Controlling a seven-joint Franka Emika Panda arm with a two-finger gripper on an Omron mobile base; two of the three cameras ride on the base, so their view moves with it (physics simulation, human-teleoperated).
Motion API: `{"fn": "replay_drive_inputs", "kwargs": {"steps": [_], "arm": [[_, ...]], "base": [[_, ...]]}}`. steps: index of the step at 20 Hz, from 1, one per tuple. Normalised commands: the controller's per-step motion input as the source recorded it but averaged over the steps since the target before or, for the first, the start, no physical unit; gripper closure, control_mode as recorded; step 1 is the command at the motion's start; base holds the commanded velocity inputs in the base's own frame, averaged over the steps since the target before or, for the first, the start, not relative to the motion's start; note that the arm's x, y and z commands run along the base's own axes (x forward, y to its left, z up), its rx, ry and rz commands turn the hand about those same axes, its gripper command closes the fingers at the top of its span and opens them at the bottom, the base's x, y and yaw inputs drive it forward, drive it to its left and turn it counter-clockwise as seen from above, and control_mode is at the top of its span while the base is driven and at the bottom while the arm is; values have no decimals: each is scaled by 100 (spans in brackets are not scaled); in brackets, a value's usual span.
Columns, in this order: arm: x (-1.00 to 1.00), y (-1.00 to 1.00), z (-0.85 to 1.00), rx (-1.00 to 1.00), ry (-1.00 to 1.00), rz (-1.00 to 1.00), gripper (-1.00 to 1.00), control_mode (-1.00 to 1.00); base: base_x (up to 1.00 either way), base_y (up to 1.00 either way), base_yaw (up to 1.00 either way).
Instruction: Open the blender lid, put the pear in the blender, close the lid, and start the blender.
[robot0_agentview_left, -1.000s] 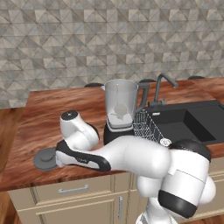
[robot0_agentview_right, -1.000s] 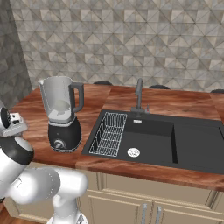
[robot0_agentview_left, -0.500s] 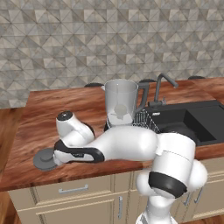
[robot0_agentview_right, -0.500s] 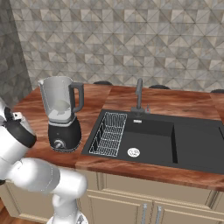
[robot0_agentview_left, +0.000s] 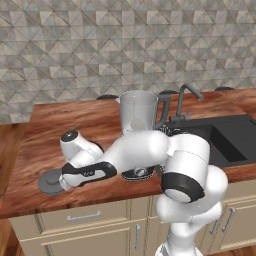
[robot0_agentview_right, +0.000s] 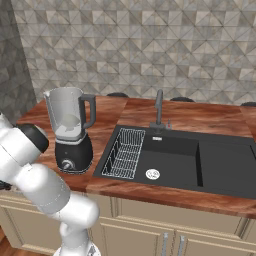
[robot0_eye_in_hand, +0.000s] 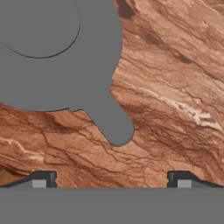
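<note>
The blender (robot0_agentview_left: 138, 131) stands on the wooden counter, its clear jar open at the top; in the right base view the blender (robot0_agentview_right: 72, 130) is at the left. A pale roundish pear (robot0_agentview_left: 136, 123) shows through the jar glass. The dark grey blender lid (robot0_agentview_left: 50, 182) lies flat on the counter near the front left edge. My gripper (robot0_agentview_left: 61, 185) hovers at the lid's right rim. In the hand view the blender lid (robot0_eye_in_hand: 52, 52) lies at the upper left, its tab pointing at my gripper (robot0_eye_in_hand: 111, 181), which is open with bare wood between the fingertips (robot0_eye_in_hand: 41, 180).
A black sink (robot0_agentview_right: 190, 160) with a wire rack (robot0_agentview_right: 124, 159) and a faucet (robot0_agentview_right: 159, 107) lies right of the blender. The counter's front edge (robot0_agentview_left: 75, 205) runs close to the lid. A tiled wall closes the back.
The arm's elbow and upper links have swung in over the counter while the hand stays low by the lid. The jaws stay open. The lid and blender have not moved.
</note>
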Motion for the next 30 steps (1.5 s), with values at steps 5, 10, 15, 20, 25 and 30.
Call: {"fn": "replay_drive_inputs", "kwargs": {"steps": [5, 10, 15, 20, 25, 30], "arm": [[16, 4, -6, -1, 0, 0, -100, -100], [9, 13, -15, -2, 0, 0, -100, -100], [10, 10, -18, -2, 0, 0, -100, -100], [13, 11, -9, -1, 0, 0, -100, -100], [6, 15, -9, -1, 0, 0, -100, -100], [10, 0, -19, 0, 0, 1, -100, -100]], "base": [[0, 0, 0], [0, 0, 0], [0, 0, 0], [0, 0, 0], [0, 0, 0], [0, 0, 0]]}}
